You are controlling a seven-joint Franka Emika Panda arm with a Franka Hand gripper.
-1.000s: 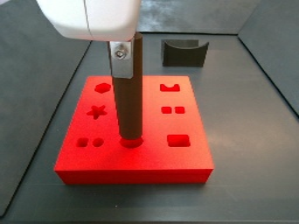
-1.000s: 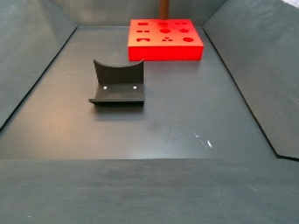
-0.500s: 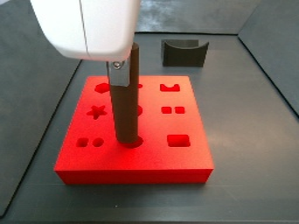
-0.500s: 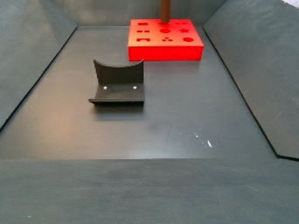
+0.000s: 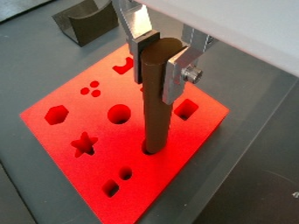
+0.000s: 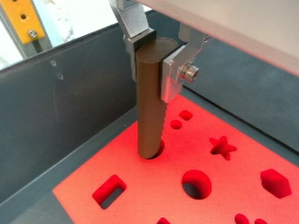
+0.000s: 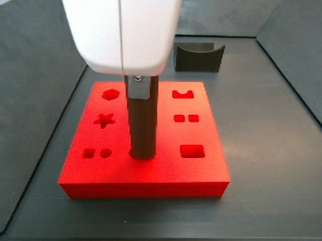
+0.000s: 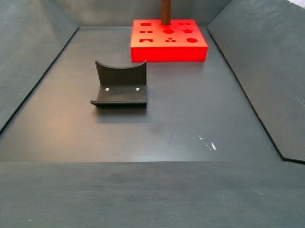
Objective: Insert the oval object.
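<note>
End effector (image 5: 162, 59) clamped on upright oval object (image 5: 156, 105), its tip in red block (image 5: 70, 131)

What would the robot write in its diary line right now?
gripper: shut on oval object | peg: upright, lower end in red block hole | holder: apart

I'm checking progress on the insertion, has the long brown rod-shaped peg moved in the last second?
Yes. Against the flat red block, the long brown rod-shaped peg, clamped in the hand, has sunk lower: less of it shows under the hand.
</note>
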